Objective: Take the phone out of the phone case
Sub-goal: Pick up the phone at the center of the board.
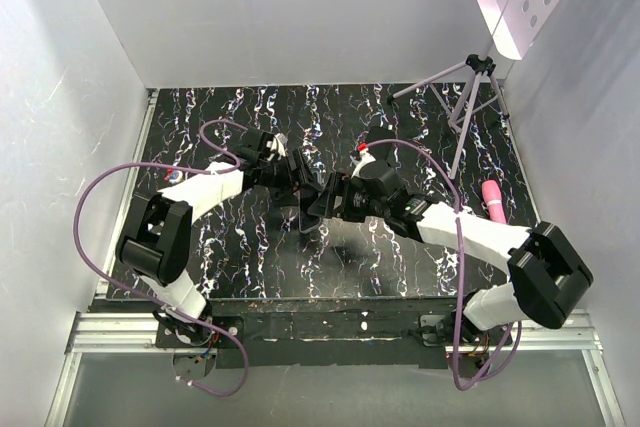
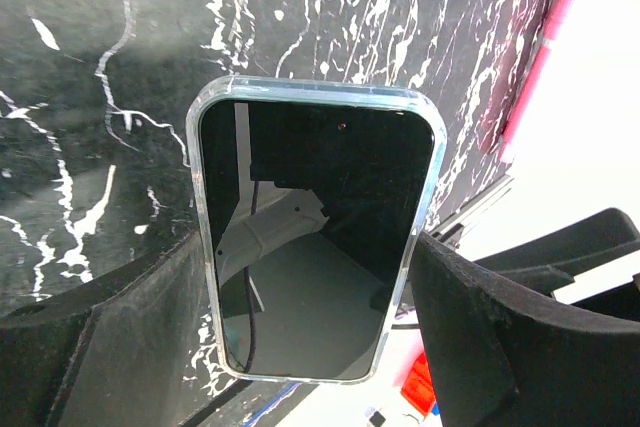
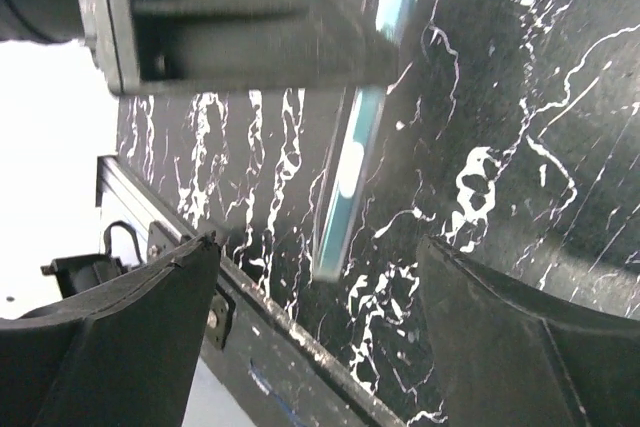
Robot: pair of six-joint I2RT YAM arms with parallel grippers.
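The phone (image 2: 315, 247) has a glossy black screen and a pale, clear-looking rim; no red rim and no matte black case shows. My left gripper (image 2: 305, 277) is shut on its long sides and holds it above the black marble table (image 2: 80, 97). In the right wrist view the phone (image 3: 345, 187) is edge-on, teal-tinted. My right gripper (image 3: 315, 247) is open, its fingers wide on either side of the phone's free end without touching it. From above, the left gripper (image 1: 293, 173) and the right gripper (image 1: 316, 203) meet at the table's middle, with the phone (image 1: 304, 215) dark between them.
A pink marker (image 1: 492, 199) lies at the right, also in the left wrist view (image 2: 545, 57). A tripod (image 1: 470, 97) stands at the back right. A small red and blue object (image 1: 172, 175) lies at the left. The table's front edge (image 3: 300, 337) is well in front of the right gripper.
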